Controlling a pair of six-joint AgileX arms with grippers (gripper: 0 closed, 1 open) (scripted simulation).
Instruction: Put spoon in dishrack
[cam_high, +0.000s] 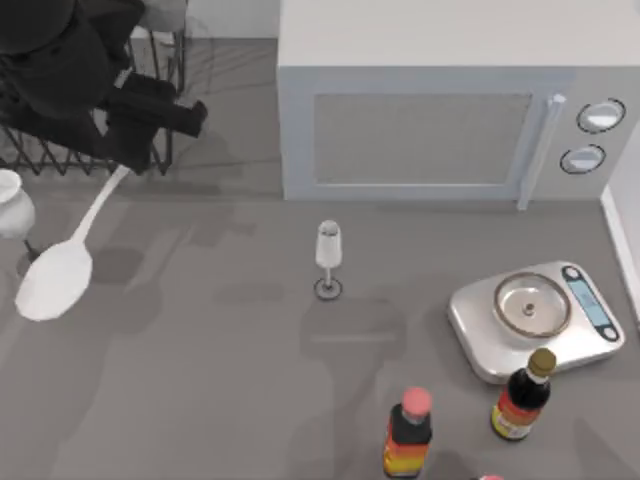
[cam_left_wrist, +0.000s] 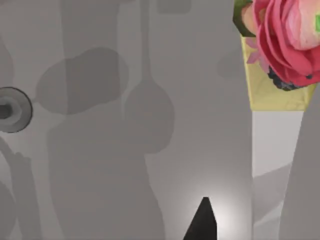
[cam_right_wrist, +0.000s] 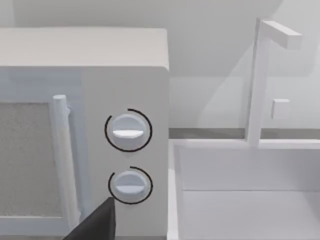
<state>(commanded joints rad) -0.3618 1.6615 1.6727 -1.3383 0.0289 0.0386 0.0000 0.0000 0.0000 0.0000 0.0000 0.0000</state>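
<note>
- The left gripper (cam_high: 135, 160) hung at the front edge of the dishrack (cam_high: 60, 155), in the table's far left corner, closed on the thin handle end of the spoon (cam_high: 62, 270).
- The spoon slanted down and out from that grip, its oval bowl hanging in front of the dishrack and clear of the wire rods, so it looked lifted off the table but not yet inside.
- As a judgement, the pick-up was done; what remained was carrying the spoon over the rods, lowering it among the tines and letting go.
- A white wine glass stood just in front of the dishrack at the table's left edge, close beside the spoon's bowl.
- A stemmed glass (cam_high: 328, 258) stood well to the right of the dishrack, in front of the microwave (cam_high: 440, 110).
- Farther right of the dishrack sat a kitchen scale (cam_high: 535, 320) and two bottles (cam_high: 410, 432) near the front edge.
- The right gripper (cam_right_wrist: 95, 225) was parked facing the microwave's dials; whether it was open could not be told.
</note>
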